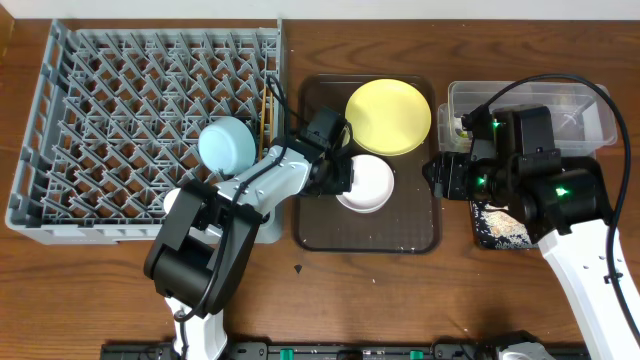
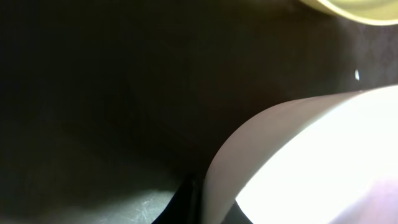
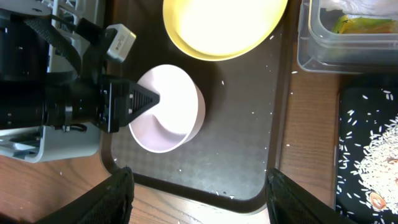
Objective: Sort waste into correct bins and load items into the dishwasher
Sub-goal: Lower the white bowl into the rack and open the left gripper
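The left gripper (image 3: 149,99) sat at the rim of the round white bowl (image 3: 171,112), which stood upright on the brown serving tray (image 3: 249,155) just beside the round pale-yellow plate (image 3: 217,25). Its jaws had closed on that rim. The right gripper (image 3: 199,183) hung over the tray, spread wide and empty. A light-blue bowl (image 1: 227,145) lay in the grey plastic dish rack (image 1: 110,100).
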Robot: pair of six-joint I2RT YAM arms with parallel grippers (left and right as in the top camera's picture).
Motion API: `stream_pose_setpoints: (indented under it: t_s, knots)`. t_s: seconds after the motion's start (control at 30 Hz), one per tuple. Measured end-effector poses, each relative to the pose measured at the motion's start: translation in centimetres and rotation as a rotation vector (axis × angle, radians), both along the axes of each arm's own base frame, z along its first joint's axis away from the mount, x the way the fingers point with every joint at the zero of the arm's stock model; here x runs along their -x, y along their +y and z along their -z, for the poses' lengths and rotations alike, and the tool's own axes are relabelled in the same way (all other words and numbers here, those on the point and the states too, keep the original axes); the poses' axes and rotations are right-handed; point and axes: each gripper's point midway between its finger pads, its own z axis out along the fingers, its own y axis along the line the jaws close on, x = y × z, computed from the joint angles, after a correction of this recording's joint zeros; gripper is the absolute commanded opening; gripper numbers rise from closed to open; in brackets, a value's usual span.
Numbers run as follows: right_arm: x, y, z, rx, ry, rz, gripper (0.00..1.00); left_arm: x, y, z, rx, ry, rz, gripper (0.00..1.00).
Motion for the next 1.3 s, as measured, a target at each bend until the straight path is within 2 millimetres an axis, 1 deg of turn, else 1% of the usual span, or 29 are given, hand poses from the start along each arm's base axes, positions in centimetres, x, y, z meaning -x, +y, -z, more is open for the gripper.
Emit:
stream_pose_setpoints:
  t_s: [0.1, 0.17, 0.23, 0.3, 0.43, 0.47, 0.5, 0.57, 0.7, 0.77, 0.83, 0.9, 1.0, 1.13, 1.23, 1.3]
  knots:
    - [0.0, 0.0, 0.0, 0.000, 0.001, 0.001, 0.65, 0.3, 0.8, -0.5, -0.015, 0.017, -0.014, 0.07]
    - [0.0, 0.0, 0.0, 0.000, 0.001, 0.000, 0.66, 0.1, 2.2, -2.0, -0.038, -0.004, -0.042, 0.07]
    - [0.0, 0.0, 0.0, 0.000, 0.002, 0.000, 0.66, -0.5, 4.0, -4.6, -0.074, -0.062, -0.083, 0.08]
    - [0.0, 0.0, 0.0, 0.000, 0.002, 0.000, 0.66, -1.4, 6.4, -8.2, -0.130, -0.162, -0.141, 0.07]
    - [0.0, 0.0, 0.0, 0.000, 0.002, 0.000, 0.66, -2.6, 12.8, -15.4, -0.309, -0.386, -0.307, 0.07]
    - [0.0, 0.0, 0.0, 0.000, 0.002, 0.000, 0.66, -2.7, 15.3, -17.5, -0.382, -0.453, -0.372, 0.07]
    - [0.0, 0.0, 0.0, 0.000, 0.002, 0.001, 0.66, -2.8, 16.9, -18.7, -0.434, -0.494, -0.413, 0.08]
    - [0.0, 0.0, 0.0, 0.000, 0.002, 0.000, 0.66, -2.7, 20.8, -21.0, -0.568, -0.569, -0.501, 0.07]
    - [0.0, 0.0, 0.0, 0.000, 0.002, 0.000, 0.66, -2.5, 27.6, -24.0, -0.868, -0.649, -0.645, 0.07]
    - [0.0, 0.0, 0.0, 0.000, 0.002, 0.000, 0.66, -2.4, 30.3, -24.8, -1.009, -0.654, -0.682, 0.07]
    - [0.0, 0.0, 0.0, 0.000, 0.002, 0.000, 0.66, -2.3, 32.4, -25.1, -1.125, -0.633, -0.695, 0.08]
    - [0.0, 0.0, 0.0, 0.000, 0.002, 0.000, 0.66, -2.2, 34.4, -24.8, -1.244, -0.584, -0.693, 0.07]
    - [0.0, 0.0, 0.0, 0.000, 0.002, 0.000, 0.66, -2.2, 36.9, -23.8, -1.390, -0.499, -0.678, 0.07]
    - [0.0, 0.0, 0.0, 0.000, 0.000, 0.000, 0.66, -2.5, 39.2, -22.2, -1.505, -0.410, -0.668, 0.07]
    - [0.0, 0.0, 0.0, 0.000, 0.001, 0.000, 0.67, -2.6, 40.2, -20.8, -1.551, -0.356, -0.656, 0.07]
    - [0.0, 0.0, 0.0, 0.000, 0.000, 0.000, 0.66, -2.8, 40.6, -20.1, -1.570, -0.332, -0.644, 0.07]
